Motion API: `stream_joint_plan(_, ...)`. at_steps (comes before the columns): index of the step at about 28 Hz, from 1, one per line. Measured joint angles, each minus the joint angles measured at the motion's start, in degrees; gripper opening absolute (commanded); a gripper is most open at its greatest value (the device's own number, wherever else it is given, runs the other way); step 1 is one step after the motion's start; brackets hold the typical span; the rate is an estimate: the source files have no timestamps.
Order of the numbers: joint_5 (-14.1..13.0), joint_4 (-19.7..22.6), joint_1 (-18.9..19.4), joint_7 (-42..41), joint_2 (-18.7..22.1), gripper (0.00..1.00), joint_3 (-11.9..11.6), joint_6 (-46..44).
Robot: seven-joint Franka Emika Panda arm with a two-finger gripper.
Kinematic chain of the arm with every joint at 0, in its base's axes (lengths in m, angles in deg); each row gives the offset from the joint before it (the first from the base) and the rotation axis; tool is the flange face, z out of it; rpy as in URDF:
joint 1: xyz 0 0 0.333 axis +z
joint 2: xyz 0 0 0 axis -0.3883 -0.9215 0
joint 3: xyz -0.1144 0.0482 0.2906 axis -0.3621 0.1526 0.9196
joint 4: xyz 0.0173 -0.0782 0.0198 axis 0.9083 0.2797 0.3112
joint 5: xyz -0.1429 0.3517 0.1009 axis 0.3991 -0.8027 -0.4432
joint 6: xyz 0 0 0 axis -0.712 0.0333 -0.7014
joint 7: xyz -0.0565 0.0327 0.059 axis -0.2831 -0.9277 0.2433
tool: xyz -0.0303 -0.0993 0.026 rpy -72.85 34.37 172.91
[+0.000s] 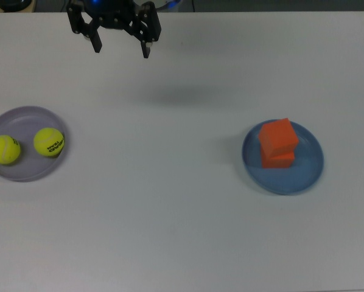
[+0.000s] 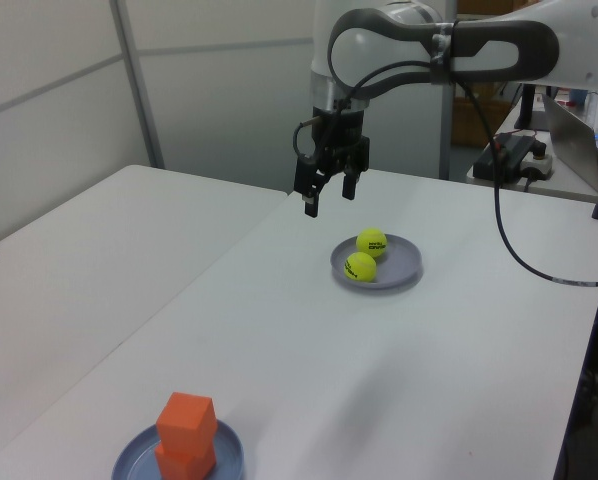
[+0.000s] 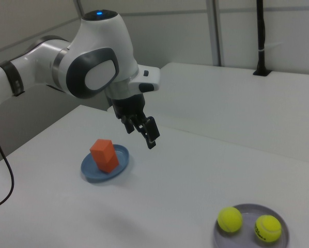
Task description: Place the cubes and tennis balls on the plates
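White tabletop [image 1: 182, 231] under me, and it looks like the job's done: blue plate [image 1: 310, 173] carries both orange cubes [image 1: 277, 143] stacked, lavender plate [image 1: 24, 173] holds both tennis balls [image 1: 49, 142]. My claw [image 1: 121, 47] hangs high, spread wide, gripping nothing. Next I'd just retreat. The top view shows black lettering on one ball, as does the left view.

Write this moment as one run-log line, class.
end effector: open, empty, raised above table | tennis balls: both on lavender plate | cubes: stacked on blue plate | status: nothing loose on table
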Motion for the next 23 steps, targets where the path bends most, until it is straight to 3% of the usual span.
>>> stream_joint_plan(23, 0.0, 0.56, 0.0, 0.15, 0.35, 1.0, 0.0, 0.0)
